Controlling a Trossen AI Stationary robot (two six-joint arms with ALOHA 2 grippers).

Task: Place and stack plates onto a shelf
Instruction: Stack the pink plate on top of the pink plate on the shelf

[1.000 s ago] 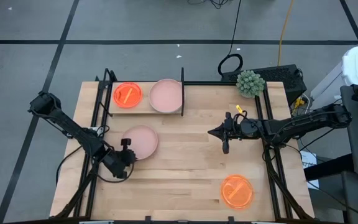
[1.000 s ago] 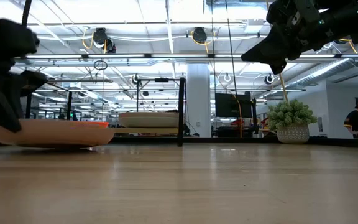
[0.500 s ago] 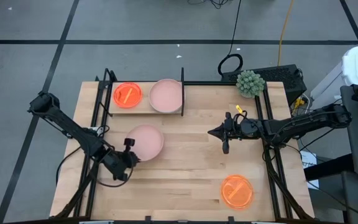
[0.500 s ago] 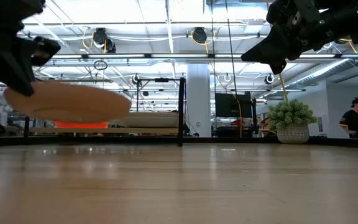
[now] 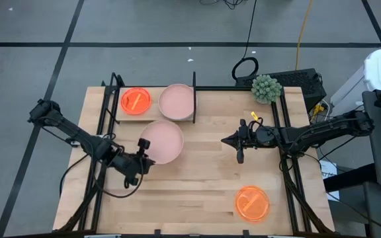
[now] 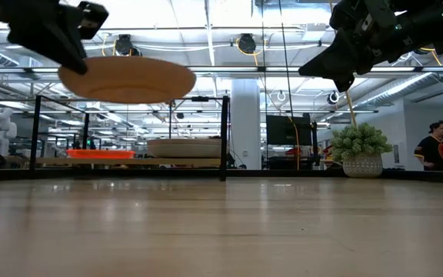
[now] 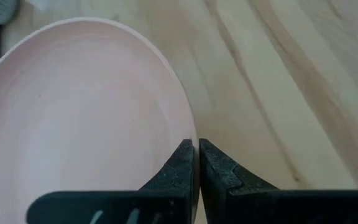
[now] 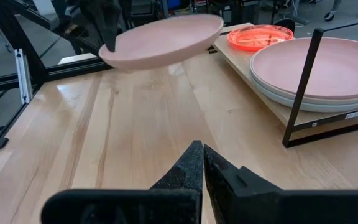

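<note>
My left gripper (image 5: pixel 144 157) is shut on a pale-pink plate (image 5: pixel 163 140), which hangs in the air over the table's left half, just short of the shelf (image 5: pixel 155 110). The low view shows this plate (image 6: pixel 128 78) well above the tabletop. On the shelf plank lie a translucent orange plate (image 5: pixel 135 101) and a stack of pale plates with a pink one on top (image 5: pixel 176 101), seen also in the right wrist view (image 8: pixel 319 68). Another orange plate (image 5: pixel 252 203) lies flat on the table near its right near corner. My right gripper (image 5: pixel 225 140) waits shut above the table's right half. My left gripper pinches the pale-pink plate's rim (image 7: pixel 187 127) between its two fingers, at the plate's near-left side. The fingers slant downward from the table's left. The plate is lifted clear and sits almost level, reaching out from the fingers toward the shelf.
A small potted plant (image 5: pixel 265 88) stands at the far right corner. The shelf's black upright posts (image 8: pixel 303 87) rise at its ends. Black frame rails (image 5: pixel 290 178) run along the table's left and right sides. Bare wood lies between the two arms.
My left gripper has risen and moved toward the far edge and to the right, toward the shelf. It has carried the pale-pink plate from resting on the table to well clear of it. The plate has stayed nearly level.
</note>
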